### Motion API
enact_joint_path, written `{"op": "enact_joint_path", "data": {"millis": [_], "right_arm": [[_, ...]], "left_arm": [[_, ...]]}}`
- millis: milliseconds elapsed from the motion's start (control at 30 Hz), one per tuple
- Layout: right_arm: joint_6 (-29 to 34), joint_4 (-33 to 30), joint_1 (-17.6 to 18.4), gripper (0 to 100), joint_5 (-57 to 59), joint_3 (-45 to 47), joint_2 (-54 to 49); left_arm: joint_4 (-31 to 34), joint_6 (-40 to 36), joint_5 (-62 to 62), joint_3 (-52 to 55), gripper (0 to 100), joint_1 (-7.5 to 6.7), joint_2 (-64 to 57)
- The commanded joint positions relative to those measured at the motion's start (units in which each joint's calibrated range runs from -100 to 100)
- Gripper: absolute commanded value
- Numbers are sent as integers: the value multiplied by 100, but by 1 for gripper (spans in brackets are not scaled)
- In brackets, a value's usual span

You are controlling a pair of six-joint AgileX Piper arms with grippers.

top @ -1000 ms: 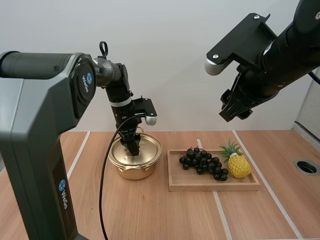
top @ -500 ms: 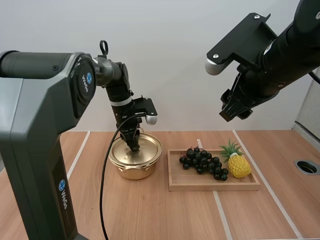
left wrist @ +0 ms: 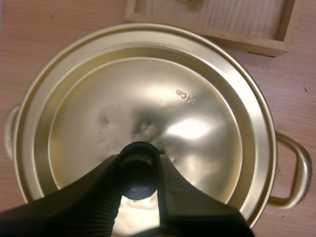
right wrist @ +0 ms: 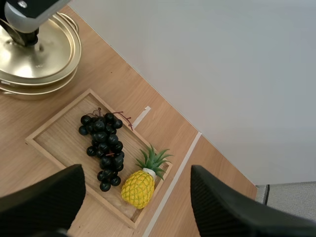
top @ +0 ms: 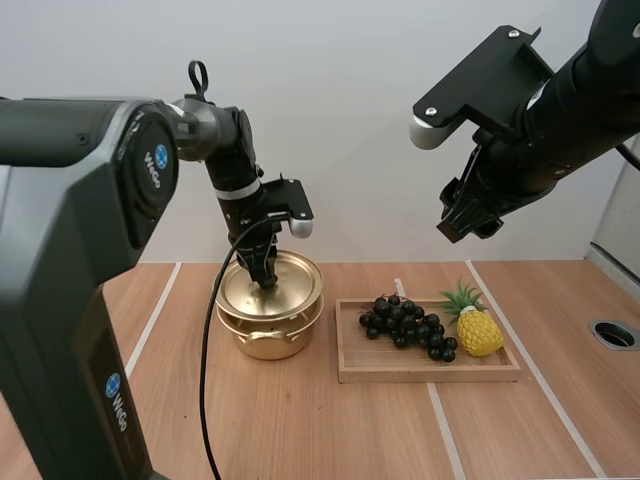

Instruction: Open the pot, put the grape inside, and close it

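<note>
The gold pot (top: pixel 268 338) stands left of the wooden tray (top: pixel 430 372). My left gripper (top: pixel 266 276) is shut on the black knob (left wrist: pixel 139 173) of the gold lid (top: pixel 272 288), and the lid hangs slightly tilted just above the pot's rim (left wrist: pixel 269 123). Both fingers (left wrist: pixel 98 197) pinch the knob from either side. A bunch of dark grapes (top: pixel 405 320) lies on the tray, seen also from the right wrist as grapes (right wrist: pixel 103 143). High above the tray, my right gripper (top: pixel 470 222) is open with nothing between its fingers (right wrist: pixel 44 202).
A small yellow pineapple (top: pixel 478 330) lies at the tray's right end beside the grapes. The pot's side handle (left wrist: pixel 294 170) sticks out toward the front. A round hole (top: pixel 612 334) sits in the table at far right.
My left gripper closed on the lid's knob and raised the lid a little off the pot. The right arm has stayed still.
</note>
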Motion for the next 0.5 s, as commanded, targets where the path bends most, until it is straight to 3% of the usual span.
{"op": "enact_joint_path", "data": {"millis": [0, 233, 300, 467], "right_arm": [[-31, 31, -18, 100, 9, -38, -67], [-31, 31, -18, 100, 9, -38, -67], [-31, 31, -18, 100, 9, -38, -67], [-31, 159, -18, 100, 9, -38, -67]], "left_arm": [[-253, -57, 0, -164, 0, 2, -631], [-857, -398, 0, -732, 0, 156, -2005], [-971, -643, 0, -981, 0, 247, -2377], [-1478, -1342, -286, -1644, 0, 624, -3112]]}}
